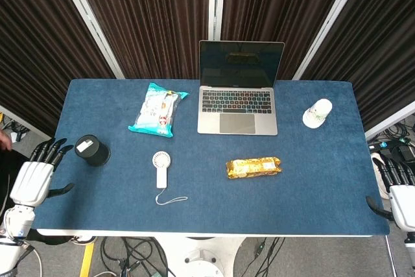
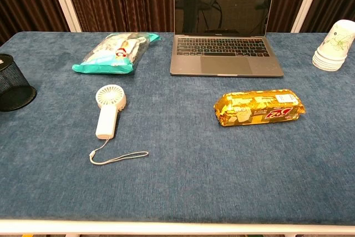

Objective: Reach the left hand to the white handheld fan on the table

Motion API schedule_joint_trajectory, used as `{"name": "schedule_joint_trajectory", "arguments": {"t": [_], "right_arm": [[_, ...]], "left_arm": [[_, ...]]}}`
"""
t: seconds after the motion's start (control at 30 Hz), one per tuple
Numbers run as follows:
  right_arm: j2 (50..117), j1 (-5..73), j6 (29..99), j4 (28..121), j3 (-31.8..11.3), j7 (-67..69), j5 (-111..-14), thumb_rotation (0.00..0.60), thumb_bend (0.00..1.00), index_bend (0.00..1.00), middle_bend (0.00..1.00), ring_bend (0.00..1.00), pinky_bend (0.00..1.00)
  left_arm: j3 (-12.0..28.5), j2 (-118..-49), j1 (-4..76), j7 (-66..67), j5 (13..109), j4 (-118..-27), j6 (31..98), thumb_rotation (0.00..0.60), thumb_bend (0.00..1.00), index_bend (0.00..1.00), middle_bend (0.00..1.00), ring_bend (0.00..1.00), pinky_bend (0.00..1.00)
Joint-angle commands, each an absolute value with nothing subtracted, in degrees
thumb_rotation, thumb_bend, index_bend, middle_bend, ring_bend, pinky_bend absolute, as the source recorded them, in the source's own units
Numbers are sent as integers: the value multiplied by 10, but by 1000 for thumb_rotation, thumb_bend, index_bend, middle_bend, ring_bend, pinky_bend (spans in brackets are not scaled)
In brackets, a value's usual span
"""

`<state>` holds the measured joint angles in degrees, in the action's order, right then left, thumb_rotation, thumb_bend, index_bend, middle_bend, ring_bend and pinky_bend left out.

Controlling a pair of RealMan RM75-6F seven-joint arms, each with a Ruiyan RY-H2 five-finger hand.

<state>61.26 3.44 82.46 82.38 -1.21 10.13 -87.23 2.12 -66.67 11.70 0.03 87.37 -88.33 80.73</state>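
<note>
Off the worktop's (image 1: pixel 324 160) left edge: left hand (image 1: pixel 32 183), fingers (image 1: pixel 50 152) spread, empty; fan (image 1: pixel 161 169) well to its right, handle toward robot.

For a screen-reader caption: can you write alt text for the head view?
A white handheld fan lies untouched on a blue table, the robot's open left hand off its left edge. Around the fan sit an open laptop, snack packets and a black cup.
</note>
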Motion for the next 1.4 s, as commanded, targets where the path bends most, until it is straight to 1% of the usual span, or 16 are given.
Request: {"name": "schedule_joint_trajectory", "arguments": {"t": [0.03,0.53,0.57,0.6,0.63,0.67,0.7,0.73,0.77,0.8,0.83,0.87,1.0,1.17,1.3,1.4], "right_arm": [[612,34,826,823,-12,102,-873,600,200,0,0,0,0],[612,35,823,824,-12,103,-872,600,200,0,0,0,0],[612,35,823,825,-13,103,-872,600,201,0,0,0,0],[612,35,824,825,-13,102,-872,600,201,0,0,0,0],[612,36,825,825,-14,102,-872,600,201,0,0,0,0],[612,36,825,826,-14,102,-872,600,201,0,0,0,0],[612,35,825,828,-14,103,-872,600,200,0,0,0,0],[611,34,826,830,-12,102,-874,600,200,0,0,0,0],[609,33,826,833,-10,101,-876,600,200,0,0,0,0],[606,33,827,836,-8,99,-881,600,200,0,0,0,0],[604,33,830,838,-7,99,-884,600,200,0,0,0,0],[603,33,833,838,-7,100,-887,600,200,0,0,0,0],[602,36,829,837,-12,105,-880,600,200,0,0,0,0],[608,38,818,834,-6,106,-882,600,200,0,0,0,0],[607,40,817,837,-6,105,-883,600,200,0,0,0,0],[605,41,819,842,-8,101,-884,600,200,0,0,0,0]], "left_arm": [[21,-666,117,2,874,-884,808,600,119,149,78,0,99],[18,-668,117,4,884,-889,811,600,127,141,78,0,111],[18,-668,118,8,883,-891,810,600,158,138,80,0,123],[20,-668,118,14,881,-891,810,600,236,136,93,15,154],[24,-669,118,26,874,-894,811,600,329,135,127,59,200],[26,-669,117,35,869,-896,811,600,392,135,166,106,238],[27,-668,117,44,864,-901,809,600,483,135,269,225,326],[26,-665,118,54,859,-909,804,600,539,135,384,348,422],[24,-663,118,58,858,-916,800,600,576,135,512,480,525],[20,-660,119,61,858,-924,793,600,595,135,614,582,604],[17,-659,120,64,859,-927,788,600,608,135,713,680,675],[14,-658,122,68,860,-928,781,600,614,135,781,744,716],[2,-650,138,71,861,-940,738,600,613,135,848,819,767],[-16,-645,152,87,901,-953,718,600,611,134,852,824,772],[-32,-655,163,96,926,-962,699,600,612,134,852,824,775],[-36,-666,175,97,937,-963,684,600,612,135,852,824,774]]}}
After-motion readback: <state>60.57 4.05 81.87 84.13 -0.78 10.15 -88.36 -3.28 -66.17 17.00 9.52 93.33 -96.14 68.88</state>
